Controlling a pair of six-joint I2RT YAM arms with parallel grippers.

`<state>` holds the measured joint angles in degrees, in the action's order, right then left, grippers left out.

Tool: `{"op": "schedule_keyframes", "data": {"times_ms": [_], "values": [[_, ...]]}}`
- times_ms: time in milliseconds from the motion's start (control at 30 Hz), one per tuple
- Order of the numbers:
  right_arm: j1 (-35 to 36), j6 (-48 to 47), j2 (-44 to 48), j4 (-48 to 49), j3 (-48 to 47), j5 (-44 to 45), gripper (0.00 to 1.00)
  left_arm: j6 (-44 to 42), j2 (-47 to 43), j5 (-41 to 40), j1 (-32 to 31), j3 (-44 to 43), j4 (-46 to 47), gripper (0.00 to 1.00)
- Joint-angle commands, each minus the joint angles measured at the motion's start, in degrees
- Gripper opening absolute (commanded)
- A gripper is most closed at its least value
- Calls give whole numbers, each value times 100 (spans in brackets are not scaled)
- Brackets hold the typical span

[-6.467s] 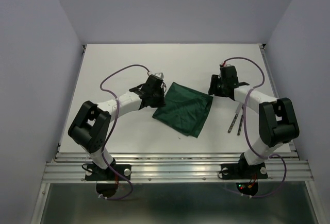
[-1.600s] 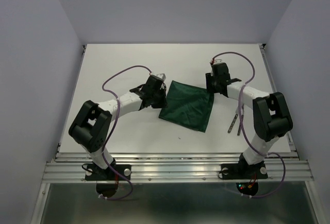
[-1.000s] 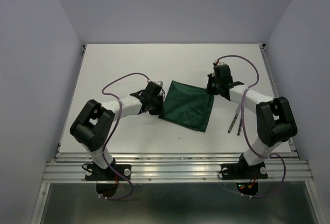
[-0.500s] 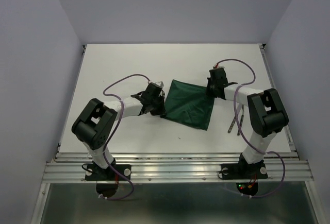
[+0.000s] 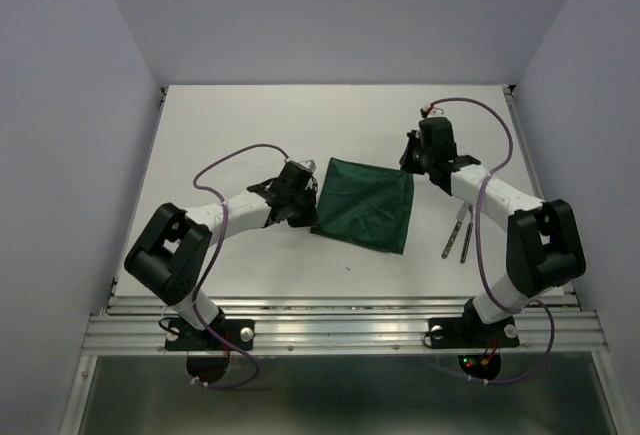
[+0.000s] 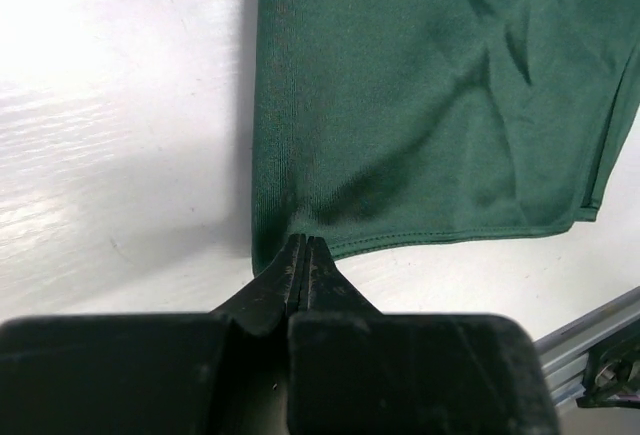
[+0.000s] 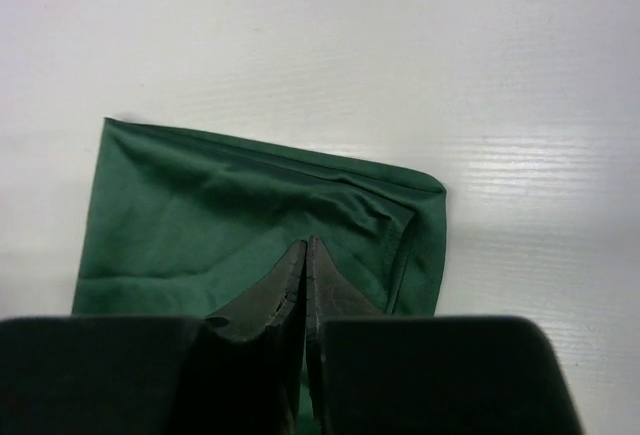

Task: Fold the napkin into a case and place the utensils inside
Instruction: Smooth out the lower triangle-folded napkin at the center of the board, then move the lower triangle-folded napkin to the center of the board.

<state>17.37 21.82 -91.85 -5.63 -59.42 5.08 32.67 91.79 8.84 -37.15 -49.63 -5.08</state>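
The dark green napkin [image 5: 365,205] lies flat in the middle of the table, roughly square, with soft creases near its far right corner [image 7: 400,205]. My left gripper [image 5: 312,217] is low at the napkin's near left corner. In the left wrist view its jaws [image 6: 305,240] are shut over the hem, and the cloth [image 6: 430,105] puckers at the tips. My right gripper [image 5: 411,163] hovers over the far right corner. In its wrist view the jaws [image 7: 305,243] are together above the cloth [image 7: 230,215], pinching nothing visible. The utensils [image 5: 456,235] lie side by side right of the napkin.
The white table [image 5: 250,125] has grey walls on three sides. A metal rail [image 5: 340,330] runs along the near edge by both arm bases. Purple cables loop above each forearm.
The right gripper has drawn back up, off the napkin's far right corner. That corner now lies flatter. The left gripper stays shut and is now at the near left corner.
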Motion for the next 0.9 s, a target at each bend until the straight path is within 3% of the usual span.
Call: {"op": "schedule_keyframes", "data": {"times_ms": [0, 367, 500, 600, 867], "values": [[126, 32, 431, -105, 61, -165, 7, -190, -486, -418, -12, -424, -414, 0], [127, 357, 616, -202, 914, 466, 8, -313, -302, -612, 278, -899, -643, 0], [127, 173, 362, -263, 766, 880, 17, -234, -276, -524, 278, -926, -573, 0], [127, 59, -42, -360, 494, 837, 36, -199, -144, -410, 278, -1075, -485, 0], [-119, 173, -430, -272, 229, 424, 39, -225, 1339, -75, 217, -2795, -529, 0]]}}
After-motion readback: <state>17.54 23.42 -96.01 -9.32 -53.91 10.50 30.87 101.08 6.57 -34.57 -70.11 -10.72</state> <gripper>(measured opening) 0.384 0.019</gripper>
